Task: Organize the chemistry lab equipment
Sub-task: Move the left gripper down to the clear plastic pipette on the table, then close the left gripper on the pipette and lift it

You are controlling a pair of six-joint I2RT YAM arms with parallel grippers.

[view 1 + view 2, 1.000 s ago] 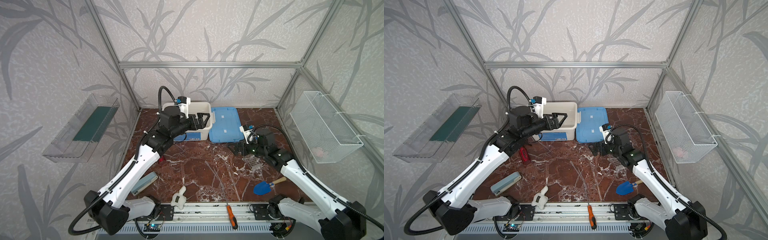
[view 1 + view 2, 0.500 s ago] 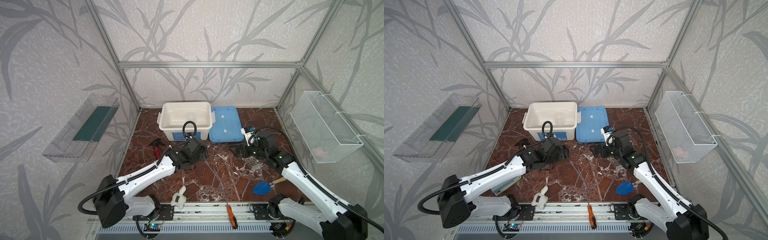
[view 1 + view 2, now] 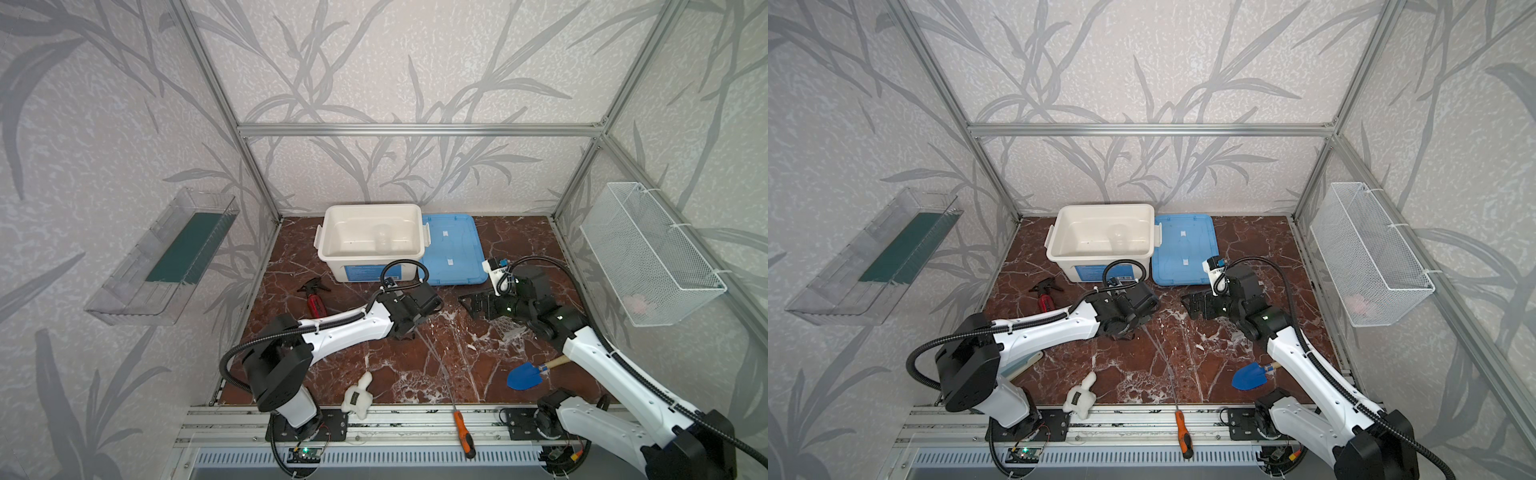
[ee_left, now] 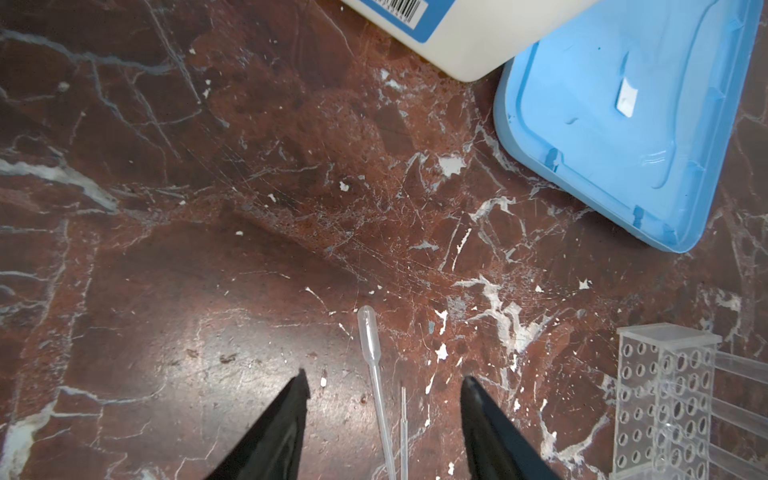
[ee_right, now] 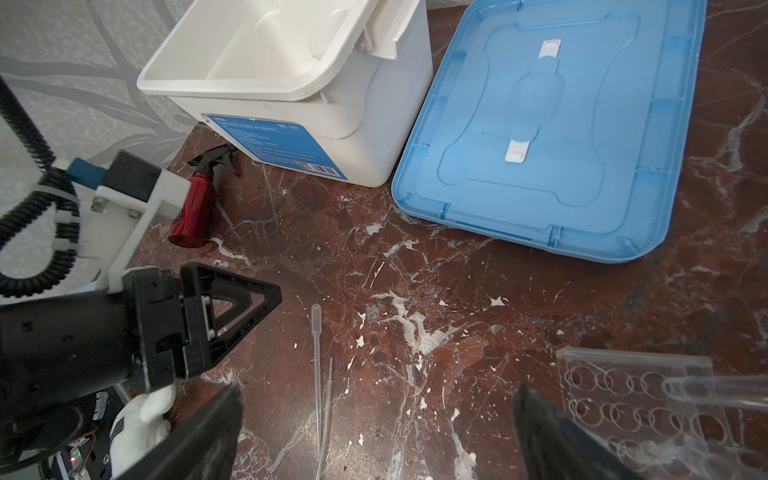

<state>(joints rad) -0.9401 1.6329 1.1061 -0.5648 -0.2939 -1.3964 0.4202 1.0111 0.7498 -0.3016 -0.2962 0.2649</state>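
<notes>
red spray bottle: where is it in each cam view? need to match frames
Top views: in both top views the red spray bottle lies by the front left corner of the white bin.
Left wrist: not in it.
Right wrist: the red spray bottle lies beside the bin's labelled wall.
Shared landmark: the white bin, in all four views.

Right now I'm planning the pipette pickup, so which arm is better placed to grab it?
Left. The left gripper hovers over the clear pipette, which lies between its open jaws in the wrist view. The right gripper stands back, beside the clear perforated tube rack.
</notes>
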